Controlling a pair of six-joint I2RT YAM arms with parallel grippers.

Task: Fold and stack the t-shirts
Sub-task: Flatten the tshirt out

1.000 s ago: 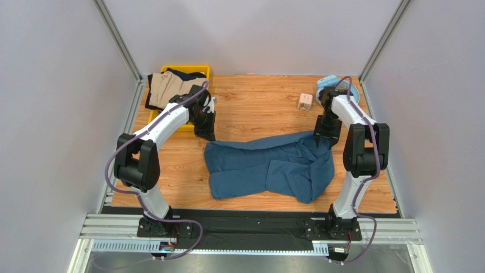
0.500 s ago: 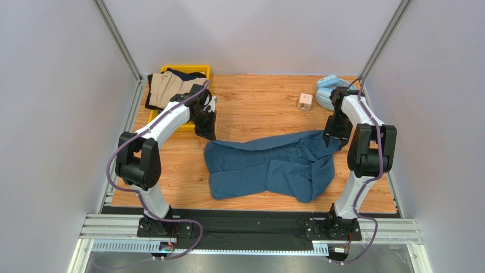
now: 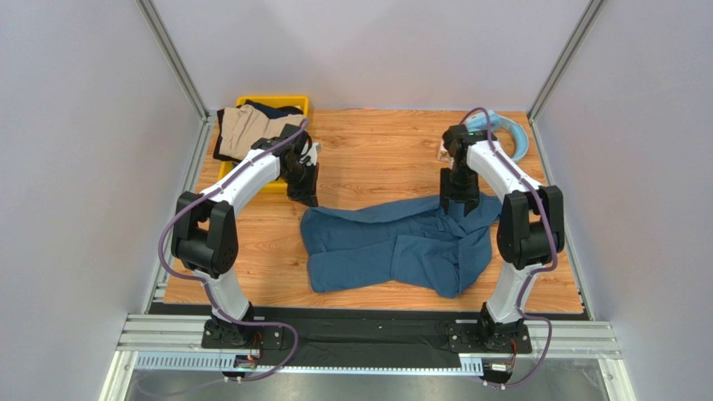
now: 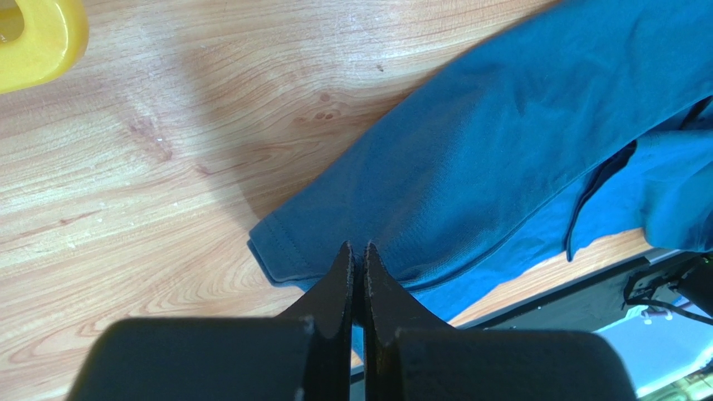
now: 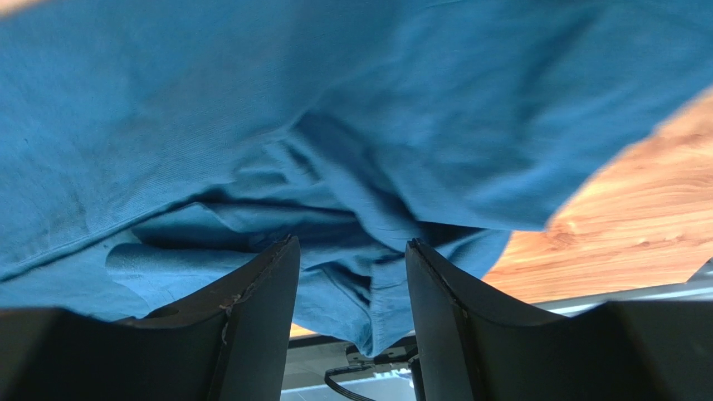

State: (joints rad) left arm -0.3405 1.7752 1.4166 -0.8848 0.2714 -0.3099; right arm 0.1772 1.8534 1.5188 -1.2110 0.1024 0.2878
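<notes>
Left hand (image 4: 357, 251), jaws together, over teal t-shirt (image 4: 502, 150) hem

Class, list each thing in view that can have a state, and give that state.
teal t-shirt, unfolded, rumpled on the table
tan garment, bunched, draped over the yellow bin
navy garment, bunched in the yellow bin
left gripper, shut, tips at the teal t-shirt's hem
right gripper, open, above the teal t-shirt

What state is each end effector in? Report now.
Left end effector: closed at hem of large teal-blue cloth t-shirt; grip unclear.
Right end effector: open, empty.
</notes>
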